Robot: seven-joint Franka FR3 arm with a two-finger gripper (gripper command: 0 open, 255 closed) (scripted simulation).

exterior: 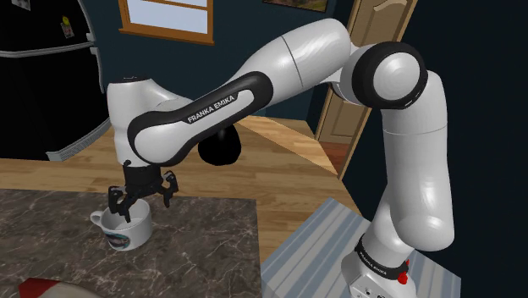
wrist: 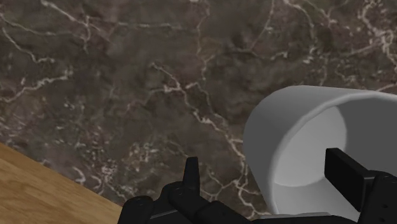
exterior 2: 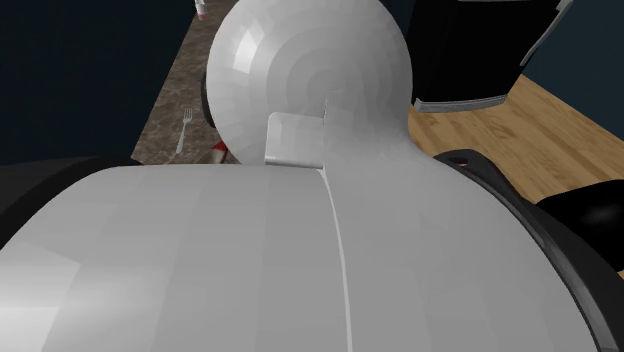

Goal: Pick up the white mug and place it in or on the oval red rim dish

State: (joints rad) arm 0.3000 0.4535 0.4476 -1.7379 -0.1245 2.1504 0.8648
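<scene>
Some of the white mug (wrist: 289, 124) is cut off, the tool (wrist: 264, 160) spread apart astride its wall

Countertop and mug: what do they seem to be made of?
Countertop: dark brown stone, marble-like, judging by the pale branching veins across it. Mug: white with a dark printed design on its side and a smooth, even, matte-looking surface. It is possibly ceramic, but nothing visible settles that.
</scene>
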